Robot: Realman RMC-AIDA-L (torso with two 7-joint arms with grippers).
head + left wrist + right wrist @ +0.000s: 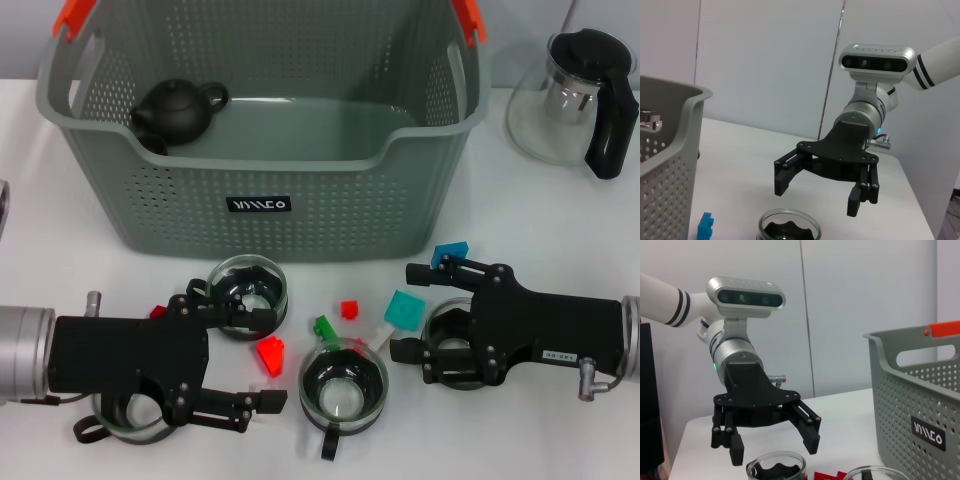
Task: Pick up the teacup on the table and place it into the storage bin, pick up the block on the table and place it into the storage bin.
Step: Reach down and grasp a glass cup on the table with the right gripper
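On a white counter point(560, 220), small plastic blocks lie scattered between four clear glass teacups: several red blocks point(270, 353), a green block point(325, 327), a teal block point(405, 308) and a blue block point(450, 253). The left claw point(262, 358) hangs wide open, holding nothing, beside the far-left teacup point(248, 283); the right claw point(412, 310) gapes equally empty over the right-hand teacup point(450, 335). Two more teacups stand between them. The large grey perforated storage bin point(300, 200), far side, contains a black teapot point(180, 108). A glass carafe point(575, 95) stands far right.
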